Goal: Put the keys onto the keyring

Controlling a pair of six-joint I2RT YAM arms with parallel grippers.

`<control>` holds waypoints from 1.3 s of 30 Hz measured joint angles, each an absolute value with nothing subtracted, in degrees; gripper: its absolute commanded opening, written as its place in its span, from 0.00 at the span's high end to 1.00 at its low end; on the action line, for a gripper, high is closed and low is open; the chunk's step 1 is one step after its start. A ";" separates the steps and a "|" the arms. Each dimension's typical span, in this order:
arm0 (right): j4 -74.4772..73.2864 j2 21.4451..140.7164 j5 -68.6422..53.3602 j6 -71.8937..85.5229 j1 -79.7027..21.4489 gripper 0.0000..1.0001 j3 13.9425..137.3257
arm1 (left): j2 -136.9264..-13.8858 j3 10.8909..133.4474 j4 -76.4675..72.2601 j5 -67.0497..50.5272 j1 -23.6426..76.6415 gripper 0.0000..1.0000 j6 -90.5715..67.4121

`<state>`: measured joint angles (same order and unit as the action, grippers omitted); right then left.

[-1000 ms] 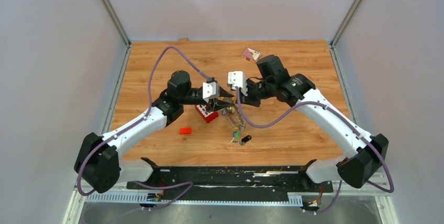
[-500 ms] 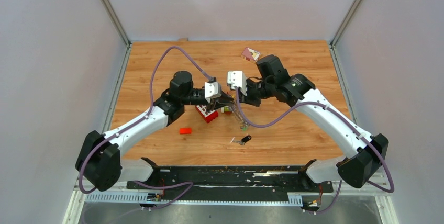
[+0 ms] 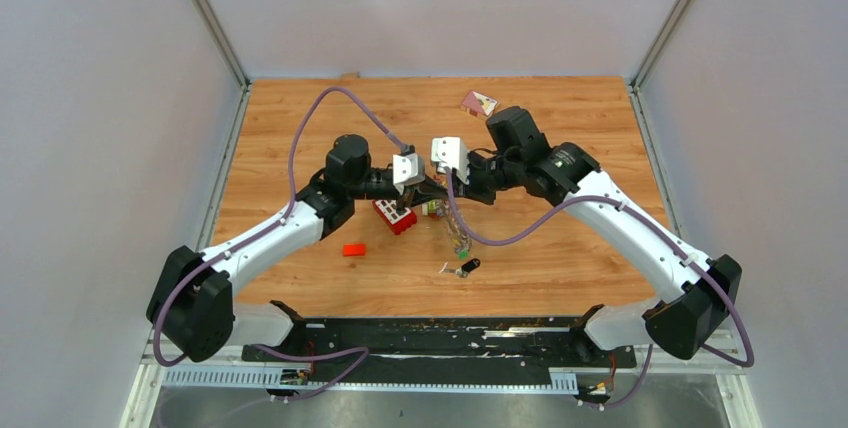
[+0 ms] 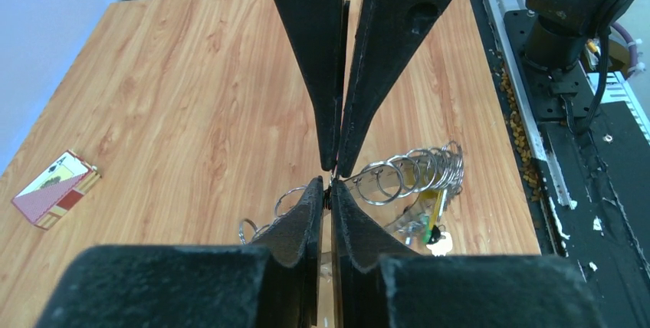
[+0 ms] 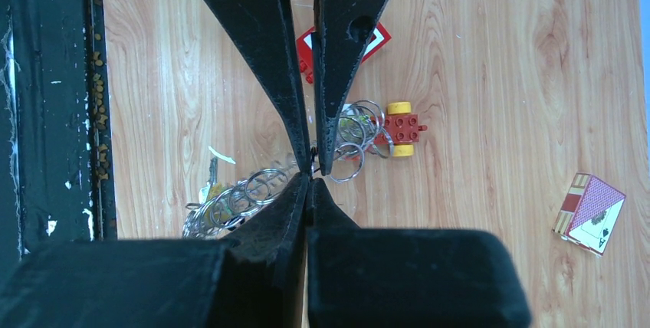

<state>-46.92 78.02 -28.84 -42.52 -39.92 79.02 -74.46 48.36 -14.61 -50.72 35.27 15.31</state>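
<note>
keyring (image 4: 406,168) hangs over mid-table (image 3: 300,138) where the two grippers meet tip to tip, small rings fanned out either side, a few keys (image 4: 435,228) dangling under it. One black-headed key (image 3: 468,266) lies loose on the wood, nearer the arm bases. right gripper (image 5: 310,180) fingers pressed together on the ring wire. left gripper (image 4: 327,188) fingers almost together around it, sliver of gap – can't tell if they pinch it. toy car (image 5: 402,127) just beside the rings

text: A on card box | sign: spade pip on card box (image 5: 589,213) (corner letter A)
</note>
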 measured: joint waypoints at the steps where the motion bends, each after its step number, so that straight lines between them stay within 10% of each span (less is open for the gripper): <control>1: -46.85 78.02 -28.77 -42.52 -39.97 1.00 79.02 | -74.46 48.42 -14.66 -50.70 35.29 0.92 15.27; 10: -46.41 78.02 -28.18 -42.50 -40.05 0.98 78.63 | -74.52 48.45 -14.66 -50.72 35.27 1.00 14.81; 18: -41.82 73.82 -28.12 -41.47 -39.66 0.62 73.56 | -73.01 46.24 -15.29 -49.78 35.27 1.00 14.09; 39: -35.55 65.47 -36.03 -41.04 -34.81 0.65 62.78 | -62.30 34.39 -21.63 -54.46 34.24 1.00 29.41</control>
